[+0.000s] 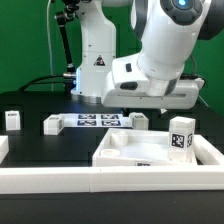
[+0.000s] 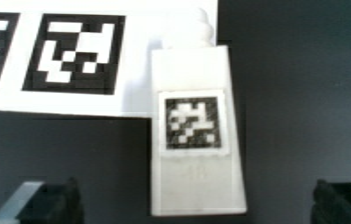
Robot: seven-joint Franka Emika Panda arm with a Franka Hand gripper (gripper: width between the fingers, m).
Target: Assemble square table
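Observation:
The square table slab point(image 1: 150, 152), white with a raised rim and a tag on its edge, lies at the front on the exterior view's right. A white tagged leg point(image 2: 193, 125) lies on the black surface beside the marker board point(image 2: 56, 60); it also shows in the exterior view point(image 1: 138, 120). My gripper point(image 2: 193, 205) is open and empty just above this leg, with the dark fingertips point(image 2: 39, 200) apart on either side of the leg's end. Other legs lie at the far left point(image 1: 12, 120) and left of the marker board point(image 1: 52, 123). One leg point(image 1: 181, 132) stands upright on the slab.
The marker board point(image 1: 95, 120) lies flat at mid-table. A long white rail point(image 1: 90, 182) borders the front of the black surface. The arm's base point(image 1: 95, 60) stands behind the marker board, and the arm's white hand point(image 1: 150, 85) hangs over the leg.

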